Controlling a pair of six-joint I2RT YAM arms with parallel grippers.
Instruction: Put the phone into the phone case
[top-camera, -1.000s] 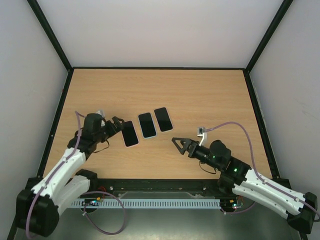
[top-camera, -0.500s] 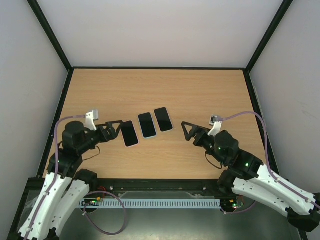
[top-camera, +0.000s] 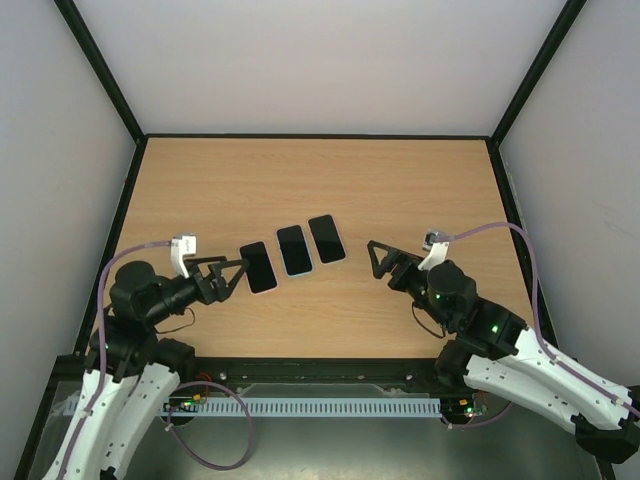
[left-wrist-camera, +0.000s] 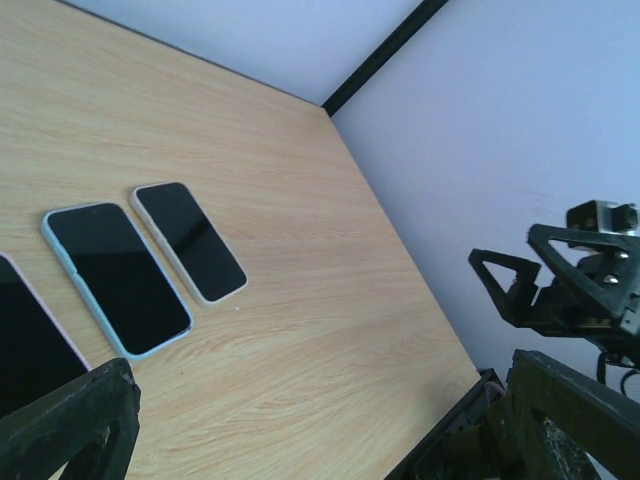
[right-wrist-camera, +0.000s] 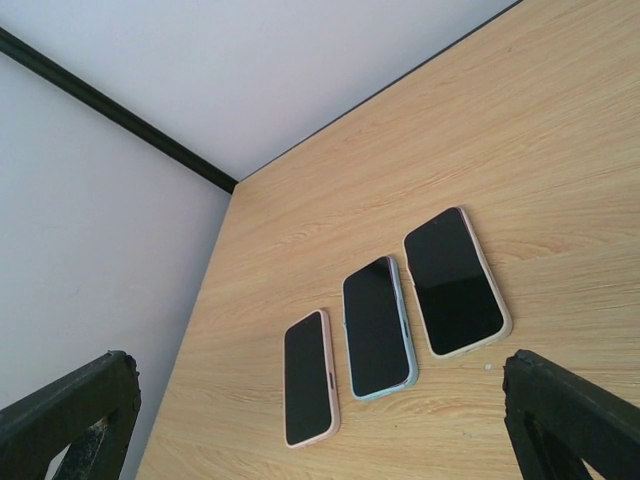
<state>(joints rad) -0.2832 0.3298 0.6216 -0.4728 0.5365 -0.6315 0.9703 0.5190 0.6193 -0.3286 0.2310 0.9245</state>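
Note:
Three phones lie face up side by side on the wooden table (top-camera: 420, 190), each in a case. One case is pink (top-camera: 260, 267), one light blue (top-camera: 294, 250), one cream (top-camera: 326, 238). My left gripper (top-camera: 228, 273) is open and empty, raised just left of the pink one. My right gripper (top-camera: 385, 258) is open and empty, raised to the right of the cream one. The right wrist view shows the pink (right-wrist-camera: 308, 377), blue (right-wrist-camera: 378, 326) and cream (right-wrist-camera: 455, 280) cases ahead of its open fingers (right-wrist-camera: 70, 410). The left wrist view shows the cream (left-wrist-camera: 188, 240), blue (left-wrist-camera: 115, 277) and pink (left-wrist-camera: 30, 345) cases.
White walls with black frame rails (top-camera: 100, 75) enclose the table on three sides. The right gripper shows in the left wrist view (left-wrist-camera: 560, 285) across the table. A small white speck (right-wrist-camera: 486, 366) lies near the cream case.
My left arm has risen and turned, its gripper staying just left of the pink-cased phone. My right gripper has risen and moved away to the right. The phones have not moved.

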